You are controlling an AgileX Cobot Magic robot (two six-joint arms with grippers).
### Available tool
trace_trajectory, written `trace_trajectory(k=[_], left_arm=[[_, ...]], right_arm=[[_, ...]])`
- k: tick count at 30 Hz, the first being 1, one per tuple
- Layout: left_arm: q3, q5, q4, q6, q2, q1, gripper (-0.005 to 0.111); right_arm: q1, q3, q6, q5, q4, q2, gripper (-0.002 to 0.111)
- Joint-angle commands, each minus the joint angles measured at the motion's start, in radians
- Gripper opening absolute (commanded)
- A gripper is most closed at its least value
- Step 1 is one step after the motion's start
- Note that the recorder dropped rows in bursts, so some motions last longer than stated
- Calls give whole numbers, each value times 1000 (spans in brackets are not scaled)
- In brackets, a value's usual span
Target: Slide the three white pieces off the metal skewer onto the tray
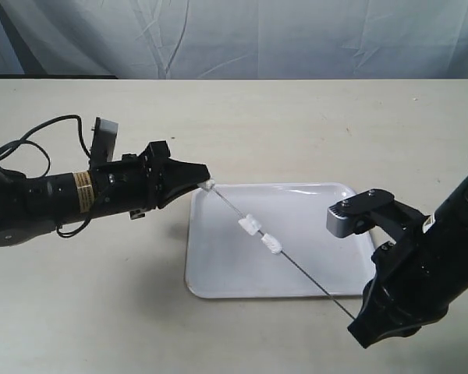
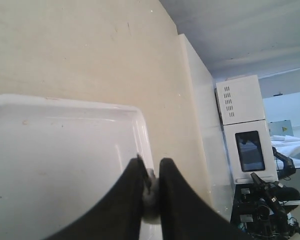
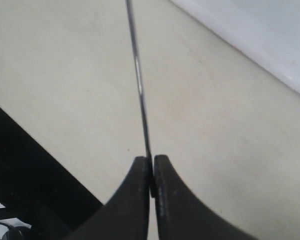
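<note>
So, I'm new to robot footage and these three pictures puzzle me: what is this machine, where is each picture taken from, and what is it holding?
It is a robot with a left arm and a right arm, each ending in a pair of fingers. The wide picture comes from a camera off the arms. The other two come from cameras on the wrists, looking along the fingers. On the beige table lies a white tray. The right arm's fingers pinch one end of a thin metal skewer, which slants across the tray. On it sit two white pieces, side by side. The left arm's fingers are closed on a third white piece at the skewer's other end.
</note>
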Motion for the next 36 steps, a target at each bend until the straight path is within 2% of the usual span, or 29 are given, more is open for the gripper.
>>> trace_trajectory(k=[1, 11, 20, 26, 36], left_arm=[[-5, 41, -122, 7, -1, 33, 4], [-5, 39, -150, 7, -1, 67, 4], [-5, 34, -74, 10, -1, 80, 4], [-5, 191, 30, 24, -1, 39, 4], [-5, 191, 45, 78, -1, -58, 4]], right_arm=[[-2, 15, 20, 104, -79, -5, -1], [-2, 15, 33, 120, -106, -5, -1], [-2, 15, 51, 105, -123, -5, -1], [-2, 15, 105, 99, -186, -7, -1], [-3, 15, 155, 66, -236, -71, -1]])
